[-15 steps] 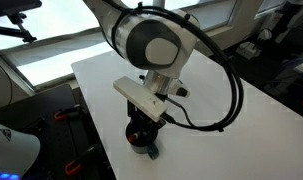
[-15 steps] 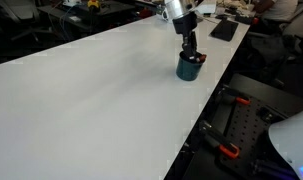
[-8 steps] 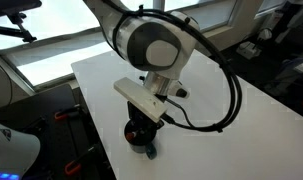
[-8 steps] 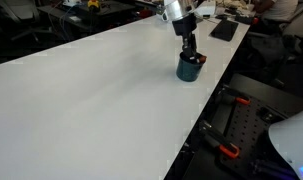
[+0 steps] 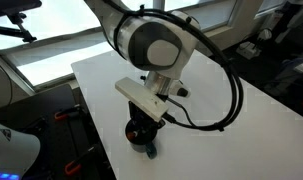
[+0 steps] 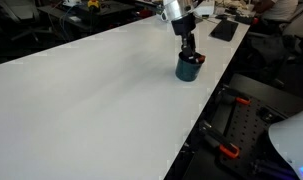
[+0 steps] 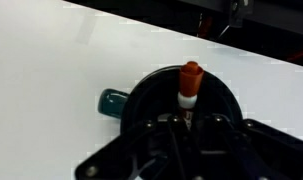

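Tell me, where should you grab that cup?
Probably its rim, from straight above: the cup stands upright, mouth open. Pinch the wall beside the handle, clear of the marker the gripper holds over the mouth.

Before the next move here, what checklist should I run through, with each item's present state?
1. Gripper shut on the red-capped marker: ok.
2. Marker inside the teal mug: ok.
3. Mug upright on the white table: ok.
4. Mug well away from the table edge: not ok, it stands near it.
5. Marker's lower end clear of the mug's bottom: cannot tell.
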`<state>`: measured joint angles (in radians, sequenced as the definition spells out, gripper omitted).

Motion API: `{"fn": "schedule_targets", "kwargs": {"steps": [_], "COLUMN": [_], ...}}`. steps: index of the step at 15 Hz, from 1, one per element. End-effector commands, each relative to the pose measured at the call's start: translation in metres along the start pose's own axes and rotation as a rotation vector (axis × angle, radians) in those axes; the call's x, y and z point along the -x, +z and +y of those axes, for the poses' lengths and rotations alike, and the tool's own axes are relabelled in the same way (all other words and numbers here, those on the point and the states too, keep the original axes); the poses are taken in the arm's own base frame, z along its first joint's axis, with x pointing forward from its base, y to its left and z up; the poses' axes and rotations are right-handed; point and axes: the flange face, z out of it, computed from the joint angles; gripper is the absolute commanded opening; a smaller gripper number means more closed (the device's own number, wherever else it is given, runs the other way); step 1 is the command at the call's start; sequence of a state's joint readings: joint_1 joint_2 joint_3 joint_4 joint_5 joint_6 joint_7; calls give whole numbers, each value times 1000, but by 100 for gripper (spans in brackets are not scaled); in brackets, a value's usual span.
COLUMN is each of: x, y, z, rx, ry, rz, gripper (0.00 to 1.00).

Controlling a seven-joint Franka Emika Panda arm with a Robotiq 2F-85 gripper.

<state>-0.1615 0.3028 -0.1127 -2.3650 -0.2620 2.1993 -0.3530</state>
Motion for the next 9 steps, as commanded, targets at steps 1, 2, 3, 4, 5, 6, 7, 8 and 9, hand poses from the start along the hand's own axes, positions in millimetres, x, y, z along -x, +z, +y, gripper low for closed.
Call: {"fn": "schedule_targets", "kwargs": {"steps": [1, 2, 3, 4, 5, 6, 7, 8, 9], "x": [1, 6, 11, 18, 23, 30, 36, 41, 46], "y": [-15, -24, -30, -39, -46, -54, -61, -68, -74], "z": [-3, -3, -1, 1, 2, 3, 5, 7, 8], "rx": [38, 53, 61, 65, 70, 75, 82, 85, 88], "ry": [2, 9, 17, 27, 36, 47, 54, 62, 70], "rz": [57, 83, 110, 142, 170, 198, 222, 242, 261], "gripper": [5, 5, 5, 5, 5, 5, 5, 5, 5]}}
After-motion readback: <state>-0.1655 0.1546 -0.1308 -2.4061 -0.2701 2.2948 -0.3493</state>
